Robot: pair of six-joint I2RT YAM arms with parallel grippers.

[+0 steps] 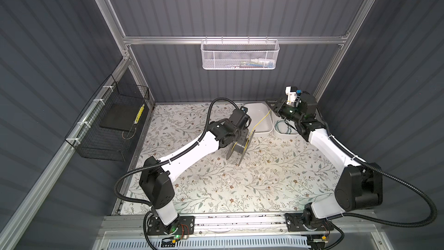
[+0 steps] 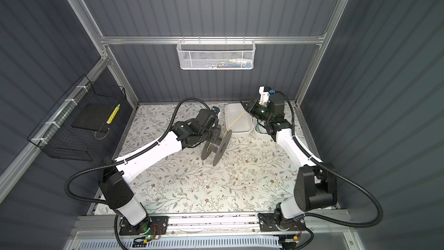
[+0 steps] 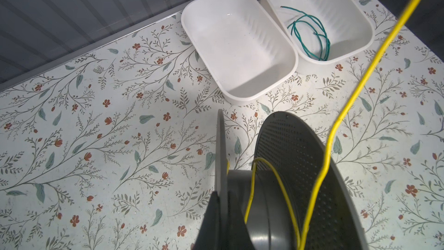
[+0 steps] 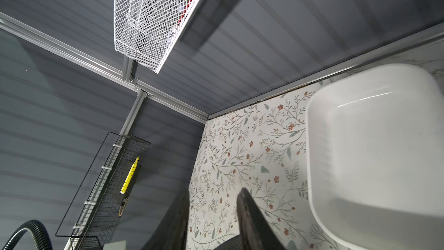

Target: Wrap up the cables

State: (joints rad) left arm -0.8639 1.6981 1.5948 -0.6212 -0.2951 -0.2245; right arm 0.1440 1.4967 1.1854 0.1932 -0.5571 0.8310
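A thin yellow cable has a loose turn or two on the hub of a grey spool that my left gripper holds up off the table. From there the cable rises toward my right gripper. My left gripper is shut on one spool flange, one finger on each face. In the right wrist view my right gripper is open above the table, next to the white tray, with nothing between its fingers. In both top views the cable's upper end lies just under that gripper; whether they touch is unclear.
Two white trays stand side by side at the back of the floral table: an empty one, and one holding a green wire. A white mesh basket hangs on the back wall. A black wire basket hangs on the left wall.
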